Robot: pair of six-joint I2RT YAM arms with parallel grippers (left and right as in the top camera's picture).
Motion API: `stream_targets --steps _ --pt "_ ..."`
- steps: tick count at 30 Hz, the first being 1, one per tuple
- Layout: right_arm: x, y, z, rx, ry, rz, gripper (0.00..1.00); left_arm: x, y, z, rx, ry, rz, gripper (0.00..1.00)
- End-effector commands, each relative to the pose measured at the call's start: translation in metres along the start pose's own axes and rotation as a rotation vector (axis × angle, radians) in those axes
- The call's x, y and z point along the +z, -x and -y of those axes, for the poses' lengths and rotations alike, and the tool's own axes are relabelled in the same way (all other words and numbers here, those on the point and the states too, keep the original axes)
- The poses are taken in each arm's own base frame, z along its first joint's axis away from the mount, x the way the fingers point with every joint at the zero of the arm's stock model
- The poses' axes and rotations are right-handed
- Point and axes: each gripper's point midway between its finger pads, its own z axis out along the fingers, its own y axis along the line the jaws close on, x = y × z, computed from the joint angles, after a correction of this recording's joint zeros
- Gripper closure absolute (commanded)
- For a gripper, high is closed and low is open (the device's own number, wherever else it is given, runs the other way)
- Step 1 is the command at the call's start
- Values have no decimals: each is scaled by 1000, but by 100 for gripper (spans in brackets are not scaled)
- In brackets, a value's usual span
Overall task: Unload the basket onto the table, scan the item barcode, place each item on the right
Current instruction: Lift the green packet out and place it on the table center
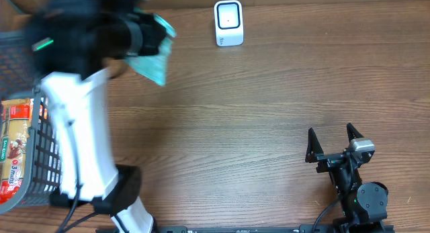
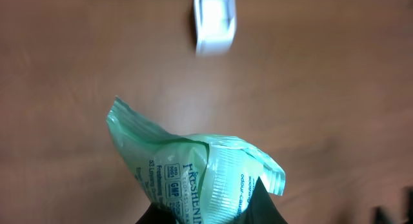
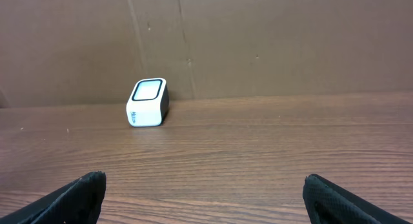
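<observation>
A brown wood-grain table (image 1: pixel 255 119) filled the overhead view, its grain running left to right. Behind its far edge stood a plain brown cardboard wall (image 3: pixel 271 43) with a vertical seam and a few small marks. The light was even, without hard shadows.

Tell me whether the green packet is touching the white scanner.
Apart. The overhead view shows bare wooden table between the green packet and the white scanner; the left wrist view shows the same gap.
</observation>
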Motion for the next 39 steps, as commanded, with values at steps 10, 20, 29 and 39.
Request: stream_targets --steps 10,20,29,39 --pt "0 -2 2 8 -11 5 0 177 -114 24 -111 95 -402 96" --pt "0 -2 2 7 -11 5 0 253 -157 18 -280 57 -386 96" --pt "0 -2 2 8 -11 5 0 278 -195 25 -263 29 -411 34" --pt "0 -2 2 8 -11 5 0 263 -161 15 -162 33 -371 28"
